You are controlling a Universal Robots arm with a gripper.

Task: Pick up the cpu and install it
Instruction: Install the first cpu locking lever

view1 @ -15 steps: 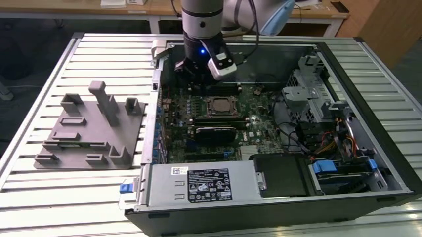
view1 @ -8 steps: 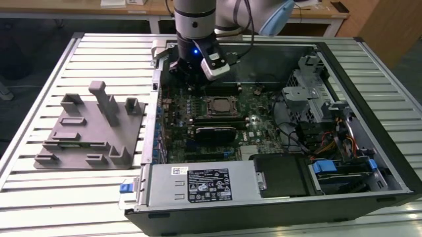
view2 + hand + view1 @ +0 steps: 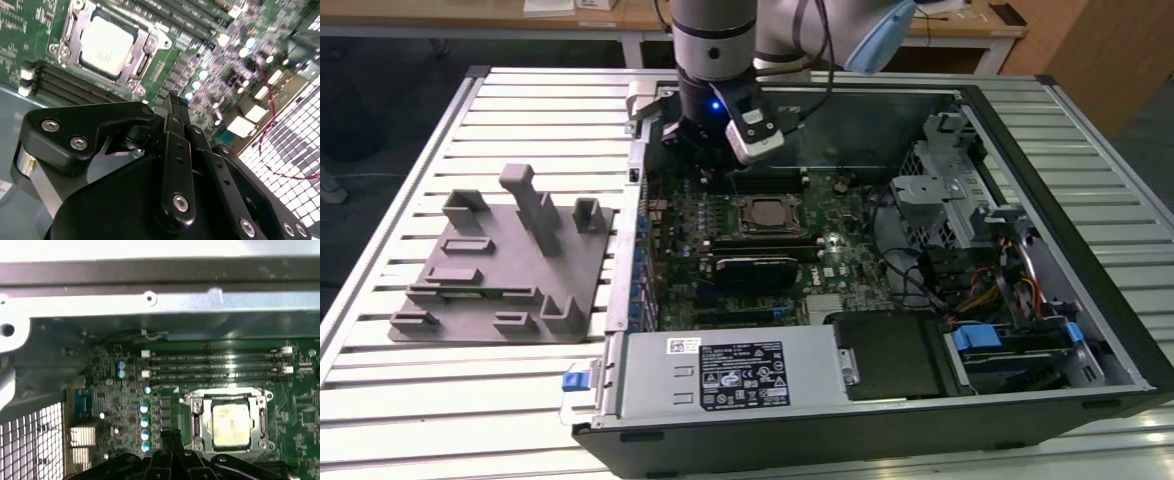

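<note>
The cpu [image 3: 758, 213] lies flat in the metal-framed socket in the middle of the green motherboard [image 3: 854, 215], its pale silver top showing in both wrist views [image 3: 106, 46] [image 3: 230, 426]. My gripper [image 3: 710, 160] hangs inside the open case, over the board's back corner on the exterior view's left, a short way from the socket. Its black fingers [image 3: 175, 107] are pressed together with nothing between them, and their tips [image 3: 172, 434] sit beside the socket frame, apart from the cpu.
The black computer case [image 3: 1107, 330] lies open on a slatted metal table. A grey fixture plate with upright posts [image 3: 500, 260] stands at the exterior view's left. Memory slots [image 3: 215, 365] run beside the socket. A power supply [image 3: 727, 375] and drive cage [image 3: 947, 190] crowd the case.
</note>
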